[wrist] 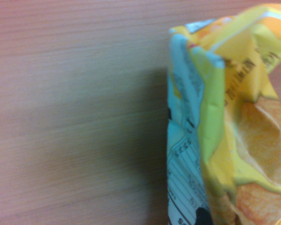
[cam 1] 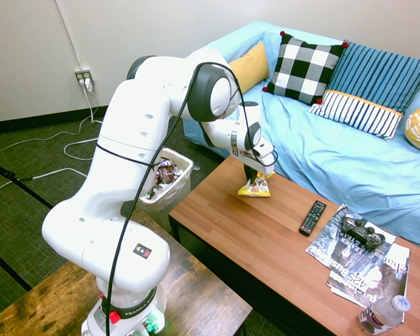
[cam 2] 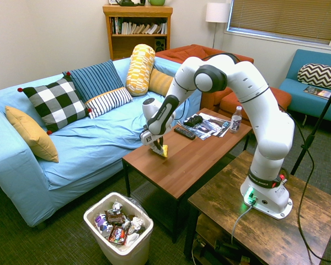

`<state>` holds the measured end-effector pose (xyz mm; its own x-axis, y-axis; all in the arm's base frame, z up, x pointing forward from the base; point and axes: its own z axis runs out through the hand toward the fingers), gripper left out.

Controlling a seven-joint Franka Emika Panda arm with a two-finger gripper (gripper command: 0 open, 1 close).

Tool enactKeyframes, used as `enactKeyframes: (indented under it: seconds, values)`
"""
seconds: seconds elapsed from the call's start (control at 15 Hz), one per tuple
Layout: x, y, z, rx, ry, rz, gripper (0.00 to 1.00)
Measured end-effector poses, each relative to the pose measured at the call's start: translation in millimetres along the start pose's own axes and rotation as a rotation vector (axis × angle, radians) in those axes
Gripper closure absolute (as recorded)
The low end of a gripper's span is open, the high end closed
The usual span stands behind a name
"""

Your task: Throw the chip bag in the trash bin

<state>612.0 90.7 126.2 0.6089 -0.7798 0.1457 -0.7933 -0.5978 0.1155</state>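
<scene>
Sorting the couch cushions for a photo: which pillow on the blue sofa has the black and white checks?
The checked pillow, with red pompoms at its corners, leaning between the plain mustard pillow and the blue striped pillow. The others are plain, striped or yellow-patterned.

— Where does the chip bag (cam 1: 255, 186) sit?
— I see it on the wooden table (cam 1: 266, 238), near the end closest to the trash bin (cam 1: 168, 183), under the gripper (cam 1: 255, 176); I think it touches the top.
— And the bin?
— On the floor, just off that end of the table. The remote (cam 1: 312, 217) and magazines (cam 1: 357, 260) lie further along, the sofa (cam 1: 350, 154) behind.
</scene>
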Motion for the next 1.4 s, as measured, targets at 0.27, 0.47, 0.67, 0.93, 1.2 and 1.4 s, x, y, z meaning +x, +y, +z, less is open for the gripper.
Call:
enactKeyframes:
  seconds: [0.27, 0.47, 0.67, 0.93, 1.2, 1.4]
  values:
    - [-23, -19, -40, 0.052, 0.028, -0.031, 1.0]
    - [-102, -47, -106, 0.074, 0.072, -0.108, 1.0]
    - [-213, -71, -149, 0.076, 0.102, -0.209, 1.0]
    - [-333, -91, -149, 0.046, 0.12, -0.33, 1.0]
    - [-414, -102, -113, 0.011, 0.127, -0.423, 0.0]
    - [-432, -107, -106, -0.005, 0.14, -0.444, 0.0]
